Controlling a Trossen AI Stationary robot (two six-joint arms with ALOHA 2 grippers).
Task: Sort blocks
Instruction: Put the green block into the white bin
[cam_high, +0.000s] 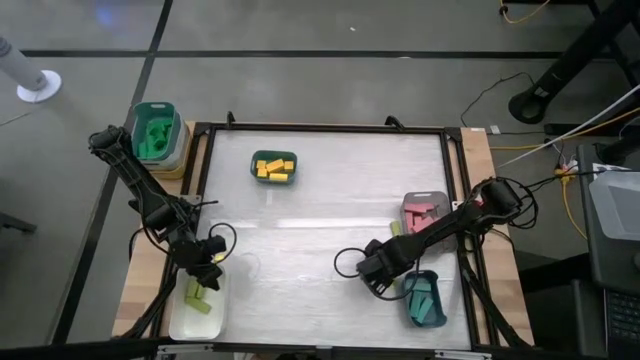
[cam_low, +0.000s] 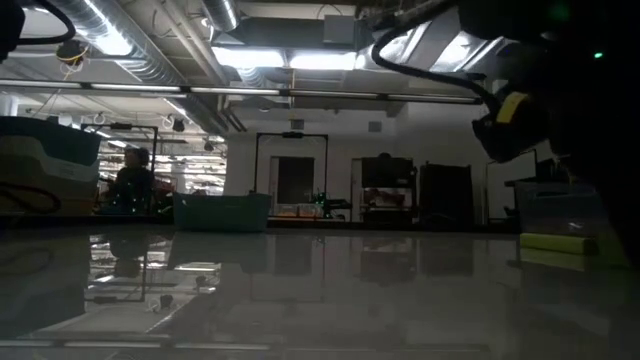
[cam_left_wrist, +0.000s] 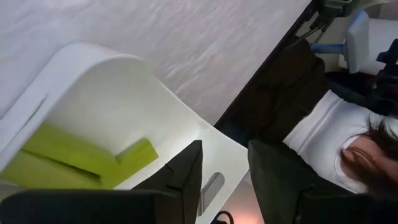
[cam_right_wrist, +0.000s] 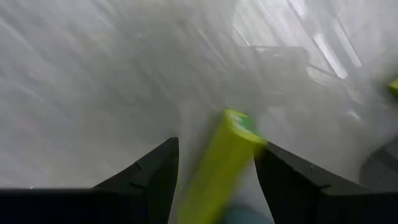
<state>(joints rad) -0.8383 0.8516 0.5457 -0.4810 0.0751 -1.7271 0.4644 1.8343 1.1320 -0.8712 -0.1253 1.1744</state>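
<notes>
I see R pincer spread wide round a lime block over the desk; L pincer hangs parted, empty, above white tray.

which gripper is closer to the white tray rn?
Left. The left gripper hangs over the white tray at its upper edge, lime blocks inside below it. The right gripper is far across the table, beside the teal tray.
</notes>
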